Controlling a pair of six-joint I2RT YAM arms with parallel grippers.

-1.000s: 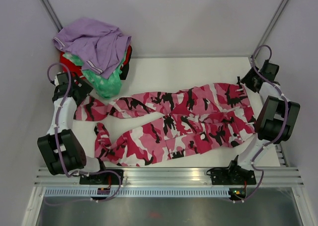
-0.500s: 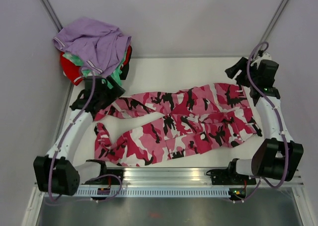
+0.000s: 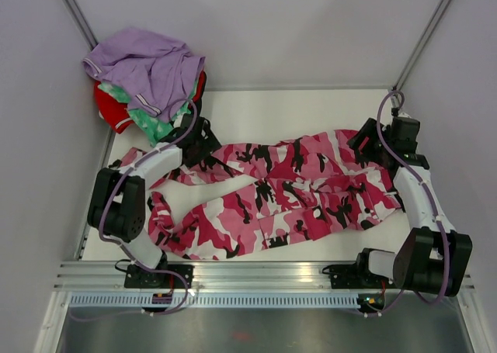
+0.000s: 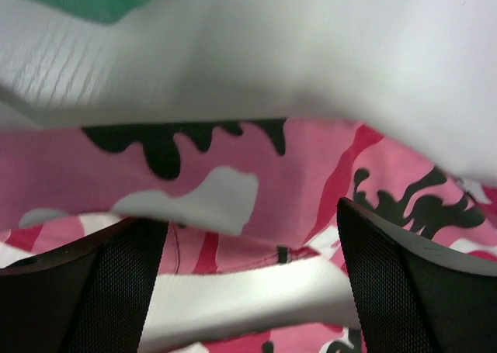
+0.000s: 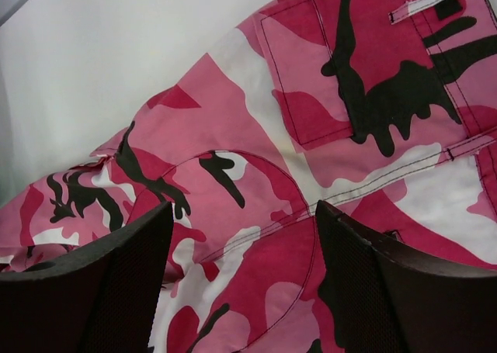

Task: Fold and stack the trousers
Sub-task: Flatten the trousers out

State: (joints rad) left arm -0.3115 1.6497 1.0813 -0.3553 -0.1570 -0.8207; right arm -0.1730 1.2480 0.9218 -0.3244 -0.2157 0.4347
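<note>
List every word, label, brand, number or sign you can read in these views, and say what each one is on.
No text can be read in any view.
The trousers show only camouflage print, and no tag is visible in either wrist view.
The lavender garment is plain.
The left gripper and the right gripper have unmarked black fingers.

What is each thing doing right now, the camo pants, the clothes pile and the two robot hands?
trousers: unfolded, lying spread out, legs apart.
left gripper: open, over a trouser leg.
right gripper: open, over the waist end.
clothes pile: heaped and crumpled in the far left corner.
</note>
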